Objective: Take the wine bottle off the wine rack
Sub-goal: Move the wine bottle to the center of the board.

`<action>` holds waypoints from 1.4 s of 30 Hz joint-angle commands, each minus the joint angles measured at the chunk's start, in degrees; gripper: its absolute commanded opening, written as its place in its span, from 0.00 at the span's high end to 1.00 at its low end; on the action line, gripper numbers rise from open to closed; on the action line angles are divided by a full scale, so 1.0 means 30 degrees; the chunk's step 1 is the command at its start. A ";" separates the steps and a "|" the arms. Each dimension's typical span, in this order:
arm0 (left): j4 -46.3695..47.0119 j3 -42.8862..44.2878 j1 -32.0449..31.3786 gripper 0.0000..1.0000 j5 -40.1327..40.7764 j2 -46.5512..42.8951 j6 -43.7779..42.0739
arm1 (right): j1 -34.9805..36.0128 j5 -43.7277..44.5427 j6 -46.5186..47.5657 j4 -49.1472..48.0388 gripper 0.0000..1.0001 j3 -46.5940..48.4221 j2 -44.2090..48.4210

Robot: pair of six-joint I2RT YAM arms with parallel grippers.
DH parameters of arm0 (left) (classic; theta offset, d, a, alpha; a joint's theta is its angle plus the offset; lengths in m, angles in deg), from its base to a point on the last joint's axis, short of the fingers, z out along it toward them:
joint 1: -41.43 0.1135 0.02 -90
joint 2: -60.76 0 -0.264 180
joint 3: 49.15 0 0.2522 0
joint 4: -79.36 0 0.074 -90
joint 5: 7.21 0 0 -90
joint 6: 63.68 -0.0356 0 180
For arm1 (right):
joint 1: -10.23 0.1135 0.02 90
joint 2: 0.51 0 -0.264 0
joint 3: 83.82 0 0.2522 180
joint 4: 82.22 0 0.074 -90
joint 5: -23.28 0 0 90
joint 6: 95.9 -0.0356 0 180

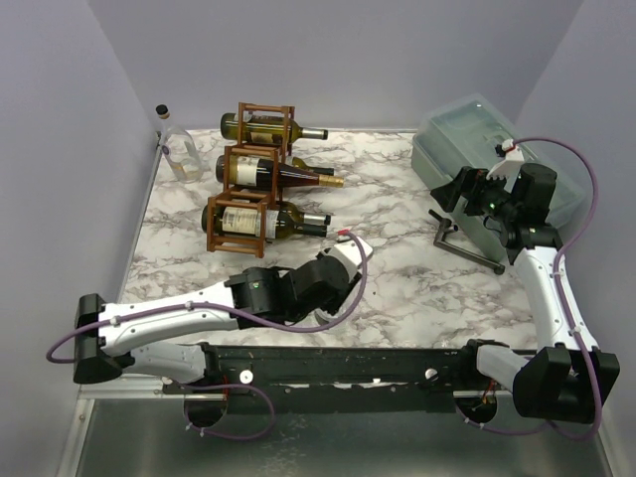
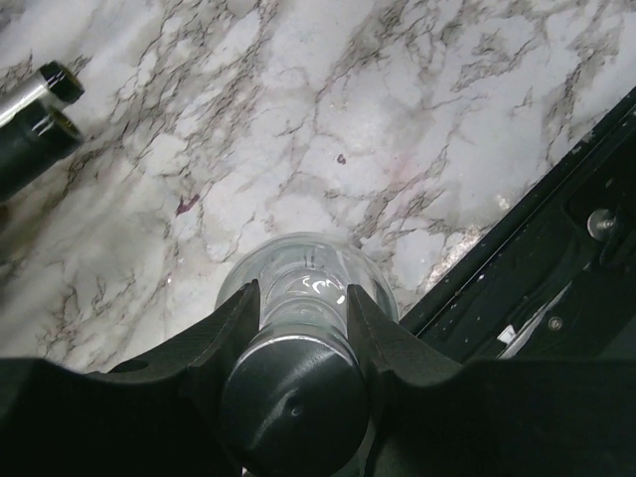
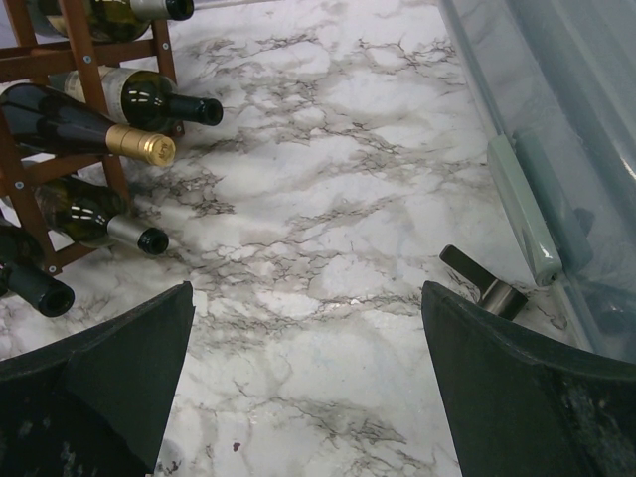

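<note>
At 5 o'clock from wine rack [image 1: 248,179]: left gripper [image 2: 301,298] is clamping clear bottle [image 2: 298,260] by narrow neck for security; right gripper [image 3: 306,298] is gaping, empty.

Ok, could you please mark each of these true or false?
1. The left gripper is shut on the neck of a clear bottle. True.
2. The right gripper holds a bottle. False: it is open and holds nothing, above the marble table.
3. A gold-foil bottle lies in the wine rack. True.
4. The wine rack has no bottles in it. False: several bottles lie in its cells.
5. The grey bin stands at the far left of the table. False: it stands at the far right, near the right gripper.
</note>
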 commanded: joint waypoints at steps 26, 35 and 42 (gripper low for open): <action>-0.4151 -0.1910 0.9064 1.00 0.3661 -0.9074 -0.0342 | -0.0044 0.0314 0.0490 -0.0518 0.00 -0.0285 -0.0433; -0.4306 -0.2535 1.1419 1.00 0.4454 -1.0387 -0.0518 | -0.0051 0.0313 0.0520 -0.0517 0.00 -0.0298 -0.0524; -0.4231 -0.3197 1.3077 1.00 0.5915 -1.0656 0.0020 | -0.0043 0.0373 0.0538 -0.0533 0.00 -0.0300 -0.0570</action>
